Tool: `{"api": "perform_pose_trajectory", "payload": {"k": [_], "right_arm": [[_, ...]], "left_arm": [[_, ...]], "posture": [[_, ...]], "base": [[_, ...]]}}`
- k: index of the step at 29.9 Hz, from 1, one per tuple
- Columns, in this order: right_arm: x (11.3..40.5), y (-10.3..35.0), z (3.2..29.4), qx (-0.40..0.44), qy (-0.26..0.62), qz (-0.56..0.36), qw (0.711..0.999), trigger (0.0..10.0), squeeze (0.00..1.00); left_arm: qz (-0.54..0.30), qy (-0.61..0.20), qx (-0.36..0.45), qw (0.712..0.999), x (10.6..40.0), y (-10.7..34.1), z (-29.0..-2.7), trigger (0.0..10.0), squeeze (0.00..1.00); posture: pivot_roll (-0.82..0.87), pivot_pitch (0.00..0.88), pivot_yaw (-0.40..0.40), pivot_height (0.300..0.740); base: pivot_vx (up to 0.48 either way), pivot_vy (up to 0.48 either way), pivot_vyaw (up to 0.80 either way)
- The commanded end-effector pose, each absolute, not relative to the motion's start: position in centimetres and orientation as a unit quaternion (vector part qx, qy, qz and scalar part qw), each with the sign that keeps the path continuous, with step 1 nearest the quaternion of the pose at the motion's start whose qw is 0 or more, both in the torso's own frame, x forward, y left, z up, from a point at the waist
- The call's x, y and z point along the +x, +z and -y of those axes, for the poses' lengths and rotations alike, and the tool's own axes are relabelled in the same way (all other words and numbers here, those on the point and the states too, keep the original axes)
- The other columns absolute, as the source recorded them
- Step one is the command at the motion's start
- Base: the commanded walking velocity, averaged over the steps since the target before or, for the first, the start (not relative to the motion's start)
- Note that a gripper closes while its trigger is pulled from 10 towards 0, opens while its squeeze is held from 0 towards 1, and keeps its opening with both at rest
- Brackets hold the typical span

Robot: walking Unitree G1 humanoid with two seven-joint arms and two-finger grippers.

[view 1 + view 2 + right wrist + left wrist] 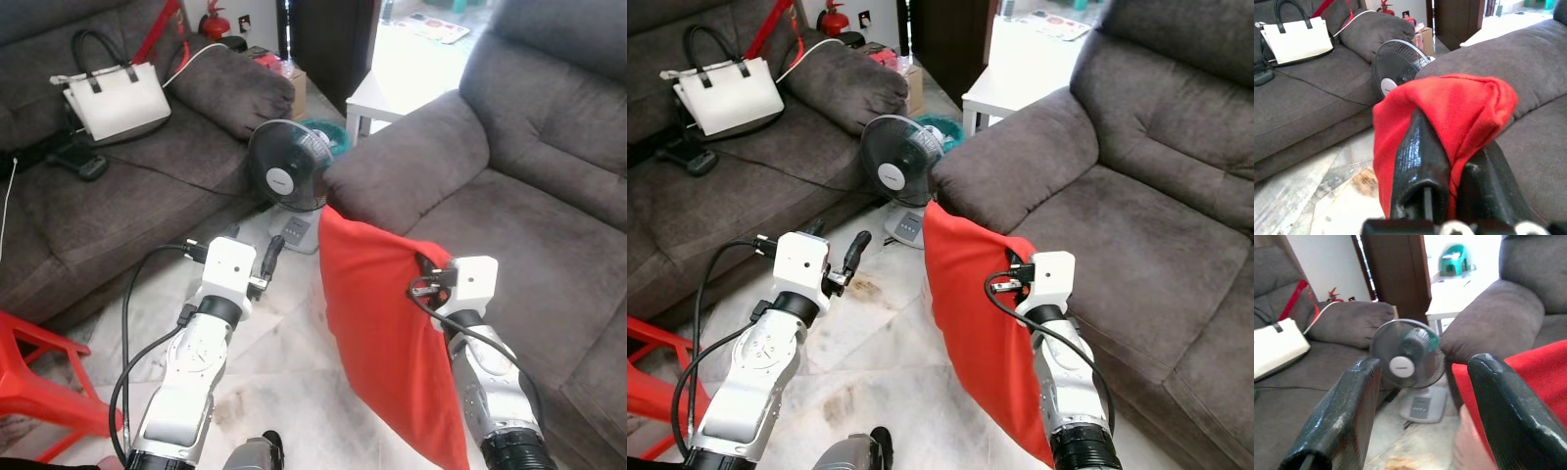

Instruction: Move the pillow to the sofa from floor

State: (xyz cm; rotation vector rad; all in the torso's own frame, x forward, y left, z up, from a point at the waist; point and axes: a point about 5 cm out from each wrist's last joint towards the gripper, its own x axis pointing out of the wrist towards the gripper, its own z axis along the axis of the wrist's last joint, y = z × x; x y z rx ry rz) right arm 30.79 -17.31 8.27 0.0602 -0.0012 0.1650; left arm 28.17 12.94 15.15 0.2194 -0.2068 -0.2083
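Pillow [382, 333], red, hangs off the floor beside the sofa [529, 225], pinched by the right gripper [1449, 171].
Head views: left gripper [854, 253] free near the fan [288, 176]. Left wrist: its 2 fingers [1342, 416] spread, holding nothing. Right wrist: fingers clamp red cloth, seemingly a corner.

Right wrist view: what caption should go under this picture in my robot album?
Right end effector pinching the red pillow, lifted beside the grey sofa, with a fan behind.
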Motion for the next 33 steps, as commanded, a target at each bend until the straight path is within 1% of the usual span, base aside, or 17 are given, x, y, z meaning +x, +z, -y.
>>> {"api": "perform_pose_trajectory", "payload": {"k": [1,6,11,15,16,18,19,22,26,29,33], "right_arm": [[31.6,10.7,17.8,0.021,0.078,0.056,0.995,10.0,0.0],[31.8,10.6,17.9,0.009,0.08,0.049,0.996,10.0,0.0],[32.0,10.3,18.2,-0.023,0.11,0.033,0.993,10.0,0.0],[31.7,10.2,17.6,-0.07,0.178,0.022,0.981,10.0,0.0],[31.6,10.0,17.6,-0.093,0.208,0.009,0.974,10.0,0.0],[31.5,9.9,17.5,-0.107,0.233,0.002,0.967,10.0,0.0],[31.3,9.8,17.4,-0.122,0.259,-0.004,0.958,10.0,0.0],[31.1,9.6,17.2,-0.149,0.301,-0.016,0.942,10.0,0.0],[31.2,9.6,17.3,-0.158,0.307,-0.019,0.938,10.0,0.0],[31.0,9.7,16.9,-0.156,0.338,-0.023,0.928,10.0,0.0],[30.9,9.9,16.8,-0.16,0.351,-0.022,0.923,10.0,0.0]], "left_arm": [[0.097,-0.112,0.109,0.983,28.0,15.0,-12.7,10.0,0.0],[0.085,-0.125,0.117,0.982,27.9,14.7,-12.9,10.0,0.0],[0.024,-0.165,0.151,0.974,26.9,12.8,-15.4,10.0,0.0],[-0.016,-0.206,0.168,0.964,25.9,11.8,-16.8,10.0,0.0],[-0.04,-0.224,0.172,0.958,25.3,11.5,-17.7,10.0,0.0],[-0.059,-0.244,0.18,0.951,24.8,11.2,-18.2,10.0,0.0],[-0.069,-0.256,0.183,0.947,24.5,11.0,-18.4,10.0,0.0],[-0.104,-0.295,0.192,0.93,23.6,10.3,-19.0,10.0,0.0],[-0.118,-0.306,0.193,0.925,23.5,10.1,-19.1,10.0,0.0],[-0.125,-0.316,0.189,0.921,23.5,10.0,-18.9,10.0,0.0],[-0.133,-0.33,0.186,0.916,23.2,9.8,-18.7,10.0,0.0]], "posture": [[0.18,0.103,-0.029,0.74],[0.19,0.103,-0.029,0.74],[0.19,0.101,-0.029,0.74],[0.2,0.101,-0.03,0.74],[0.2,0.101,-0.031,0.74],[0.2,0.101,-0.033,0.74],[0.2,0.1,-0.034,0.74],[0.2,0.098,-0.036,0.74],[0.2,0.095,-0.038,0.74],[0.2,0.093,-0.04,0.74],[0.2,0.091,-0.04,0.74]], "base": [[0.0,0.0,0.0],[0.0,0.0,0.0],[0.0,0.0,0.0],[0.0,0.0,0.0],[0.0,0.0,0.0],[0.0,0.0,0.0],[0.0,0.0,0.0],[0.0,0.0,0.0],[0.0,0.0,0.0],[0.0,0.0,0.0],[0.0,0.0,0.0]]}}
